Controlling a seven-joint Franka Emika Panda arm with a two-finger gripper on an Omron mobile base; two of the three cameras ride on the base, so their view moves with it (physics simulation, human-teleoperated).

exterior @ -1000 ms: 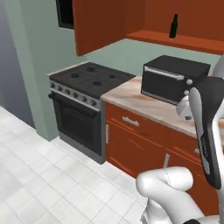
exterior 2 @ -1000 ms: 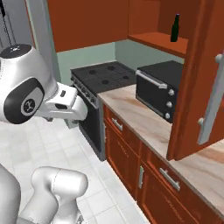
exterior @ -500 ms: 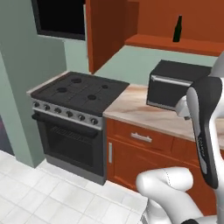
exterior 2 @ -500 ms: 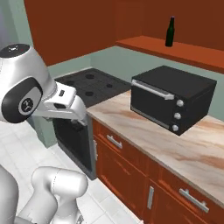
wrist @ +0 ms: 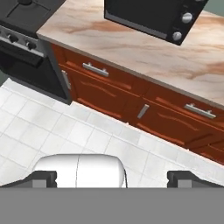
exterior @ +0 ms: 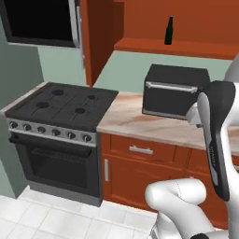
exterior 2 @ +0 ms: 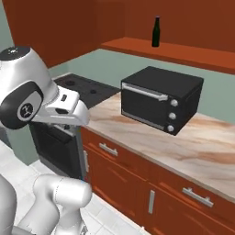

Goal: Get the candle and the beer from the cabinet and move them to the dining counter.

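One beer (exterior: 169, 31) in cabinet (exterior: 100, 42)

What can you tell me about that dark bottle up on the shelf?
The beer is a slim, nearly black glass bottle with a long narrow neck. It stands upright, alone, on the reddish-brown shelf of the open cabinet, above the black toaster oven. Nothing touches it but the shelf.
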